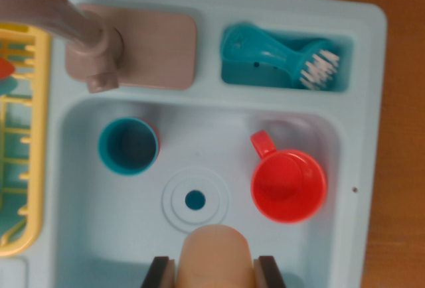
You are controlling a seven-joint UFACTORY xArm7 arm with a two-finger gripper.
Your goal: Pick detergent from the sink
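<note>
In the wrist view, the two dark fingers (216, 273) stand at the bottom edge, one on each side of a tan, rounded bottle (216, 256), which is taken to be the detergent. Its sides fill the gap and touch both fingers, so they appear clenched on it, gripping it across its width so it stays upright for lifting. The bottle is over the pale blue sink (199, 135), and whether it is clear of the basin floor cannot be told.

Just ahead of the fingers lies the round drain (195, 200). Farther ahead, off to the wrist view's left, a teal cup (128, 146) stands open-mouthed, and to the right a red mug (287, 183) with its handle turned away from the fingers. Both stand apart from the bottle, leaving room to rise.

Beyond the basin are the faucet (80, 29) and a teal brush (282, 56) in its own recess; a yellow rack (26, 142) borders the left. The wooden surface (398, 168) shows at the right.
</note>
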